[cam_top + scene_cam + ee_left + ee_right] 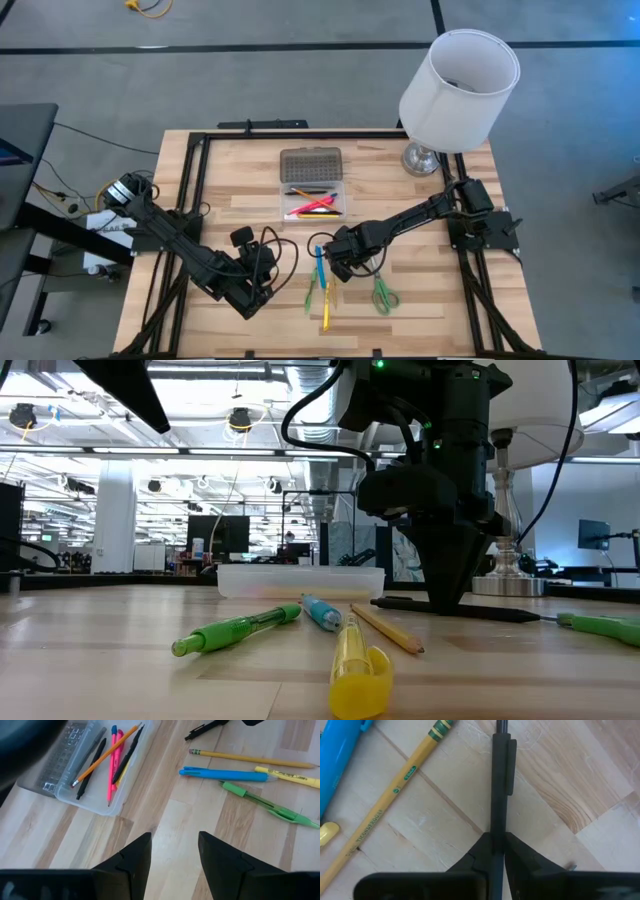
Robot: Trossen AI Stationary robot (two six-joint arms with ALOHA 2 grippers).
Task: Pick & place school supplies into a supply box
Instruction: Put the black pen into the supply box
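Observation:
The supply box [313,197] lies open at the table's far middle, lid [310,163] folded back, with several pens [111,760] in its clear base. On the wood nearer lie a blue pen [225,774], a yellow pencil [250,758], a green pen [270,807], a yellow marker [358,665] and green-handled scissors [383,292]. My right gripper [338,265] points down, shut on a black pen [499,785] beside the pencil [390,800]. My left gripper [172,851] hangs open over bare wood, near-left of the box. My right gripper pinches the black pen's barrel [498,832] between its two fingers, just below the clip and about midway along the pen. The fingers come from above, pointing down, and stand across the pen. The pen [490,612] lies flat on the table.
A white lampshade on a metal foot [455,90] stands at the far right corner. A black frame rail [300,133] runs along the table's far edge, with cables at the left. Bare wood shows between the box and the loose pens.

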